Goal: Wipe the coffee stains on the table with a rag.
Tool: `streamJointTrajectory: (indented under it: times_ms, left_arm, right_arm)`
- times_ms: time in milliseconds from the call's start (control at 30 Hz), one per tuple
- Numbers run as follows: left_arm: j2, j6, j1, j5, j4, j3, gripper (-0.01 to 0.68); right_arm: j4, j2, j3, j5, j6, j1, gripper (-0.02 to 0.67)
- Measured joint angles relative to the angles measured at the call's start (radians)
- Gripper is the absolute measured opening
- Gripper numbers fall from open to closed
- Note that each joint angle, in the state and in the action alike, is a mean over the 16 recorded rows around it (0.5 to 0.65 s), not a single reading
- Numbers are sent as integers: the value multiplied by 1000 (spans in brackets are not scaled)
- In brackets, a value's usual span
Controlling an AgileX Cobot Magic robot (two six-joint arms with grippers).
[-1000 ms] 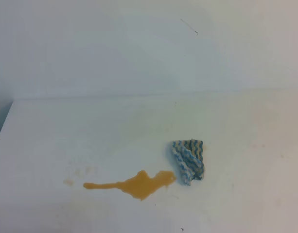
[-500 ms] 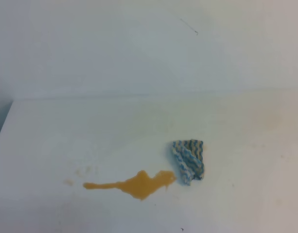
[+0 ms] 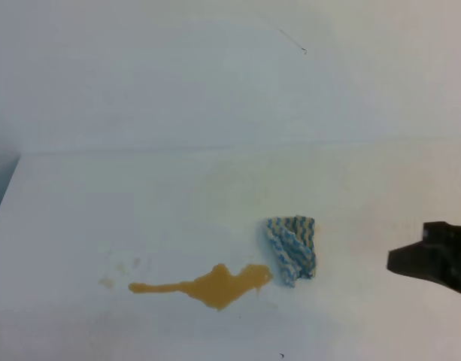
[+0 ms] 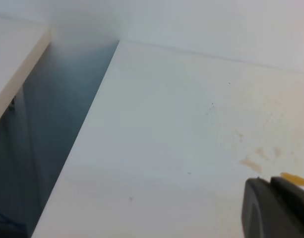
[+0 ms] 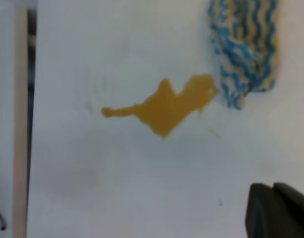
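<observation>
The coffee stains (image 3: 215,284) form an amber puddle with a thin tail pointing left on the white table (image 3: 140,203), with faint tan specks (image 3: 106,282) beyond the tail. The blue-and-white rag (image 3: 292,248) lies crumpled at the puddle's right end, touching it. My right gripper (image 3: 390,259) reaches in from the right edge, its dark fingers together, holding nothing, well right of the rag. The right wrist view shows the puddle (image 5: 164,106), the rag (image 5: 246,44) and the gripper (image 5: 272,186) below them. My left gripper (image 4: 270,181) is shut and empty out of the exterior view.
The table's left edge (image 4: 77,148) drops into a dark gap beside another white surface (image 4: 13,54). A white wall (image 3: 215,75) rises behind the table. A small dark speck (image 3: 282,355) lies near the front.
My right gripper has come into the exterior view from the right edge. The rag and the coffee stains have not moved.
</observation>
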Motion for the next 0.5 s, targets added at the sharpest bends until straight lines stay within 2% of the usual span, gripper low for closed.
streamJointTrajectory:
  times_ms: [200,500]
  left_arm:
    - [0,0,0,0,0,0,0]
    - [0,0,0,0,0,0,-1]
  right_arm:
    - [79,175,-113,-18,-147,107,75]
    - [-86,341,-336,-124,-114,282,249]
